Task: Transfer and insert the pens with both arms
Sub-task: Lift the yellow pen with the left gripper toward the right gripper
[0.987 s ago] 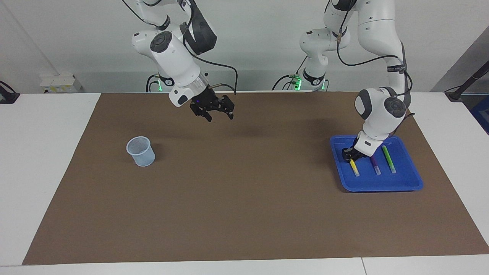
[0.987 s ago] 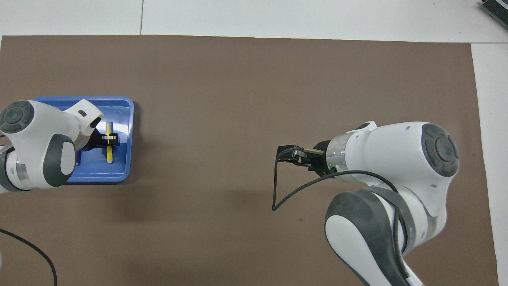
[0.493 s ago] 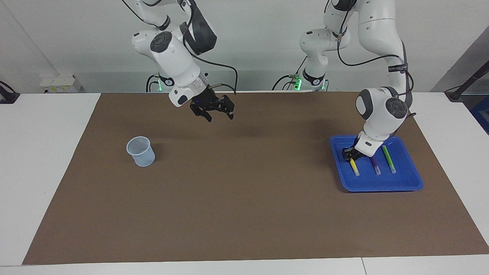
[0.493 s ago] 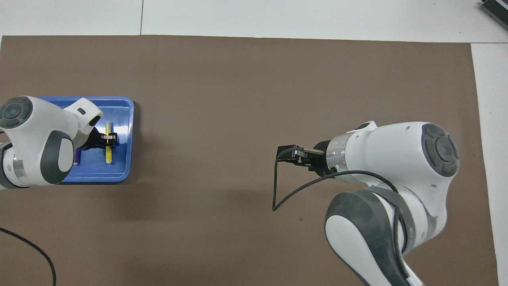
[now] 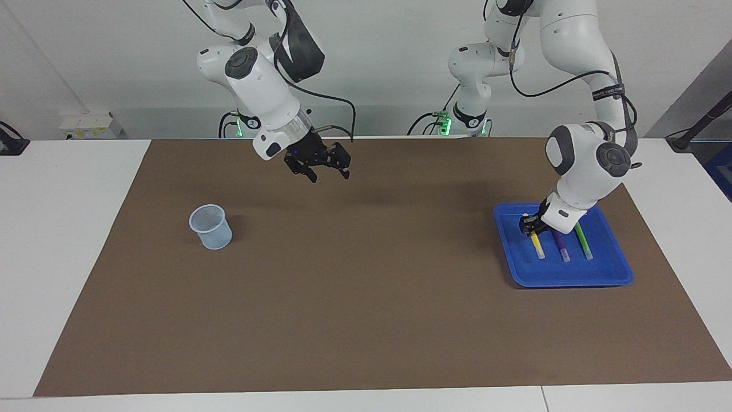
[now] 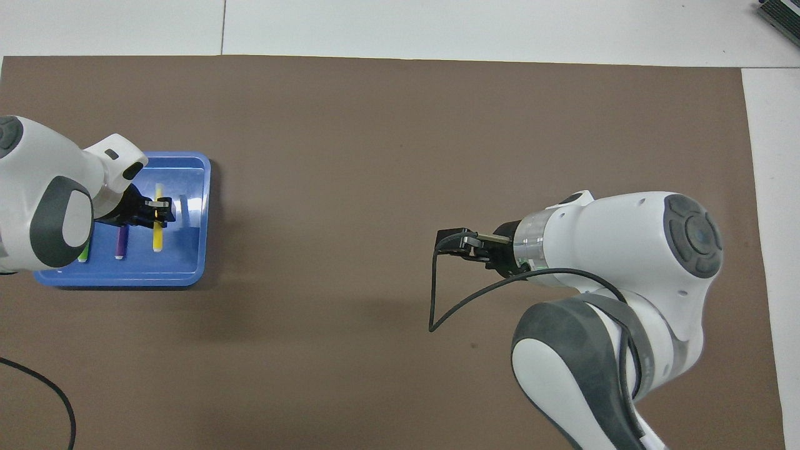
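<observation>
Lifted my left tool (image 5: 532,224) over the blue tray (image 5: 606,274), clamped on yellow pen (image 5: 537,244), which now hangs slanted. Worktop's brown mat (image 5: 366,297), matte. Right arm waits, right tool (image 5: 327,167) spread wide over bare mat. Ribbed pale cup (image 5: 211,226) toward right arm's end. Purple pen (image 5: 561,246), green pen (image 5: 584,242) flat in tray, pale caps. No legible labels.
</observation>
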You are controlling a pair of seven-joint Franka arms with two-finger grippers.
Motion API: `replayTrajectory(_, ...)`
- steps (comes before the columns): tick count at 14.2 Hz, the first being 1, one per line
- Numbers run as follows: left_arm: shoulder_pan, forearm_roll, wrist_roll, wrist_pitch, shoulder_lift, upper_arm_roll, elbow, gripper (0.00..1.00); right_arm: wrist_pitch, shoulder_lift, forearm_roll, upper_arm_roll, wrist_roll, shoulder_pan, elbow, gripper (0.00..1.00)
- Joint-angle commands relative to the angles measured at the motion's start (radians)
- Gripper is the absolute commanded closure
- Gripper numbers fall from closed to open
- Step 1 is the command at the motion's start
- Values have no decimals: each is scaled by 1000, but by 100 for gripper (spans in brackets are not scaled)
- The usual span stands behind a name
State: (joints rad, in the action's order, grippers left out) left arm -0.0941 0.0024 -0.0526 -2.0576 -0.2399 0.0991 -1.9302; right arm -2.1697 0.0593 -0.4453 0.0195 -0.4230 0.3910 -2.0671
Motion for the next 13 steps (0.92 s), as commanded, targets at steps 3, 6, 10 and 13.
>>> replayTrajectory(3,10,-21,-244,103,54,1,62,100,-19,-4,-23,2,-2,3,1,0)
replayTrajectory(6,11,-117,-441,106,71,2,100,100,-19,-4,-23,2,-2,3,1,0)
replayTrajectory(10,11,-200,-750,109,125,27,122,100,-19,-4,-23,2,-2,3,1,0)
replayTrajectory(13,33,-219,-968,120,181,59,122,100,-22,-4,-45,2,-2,3,1,0)
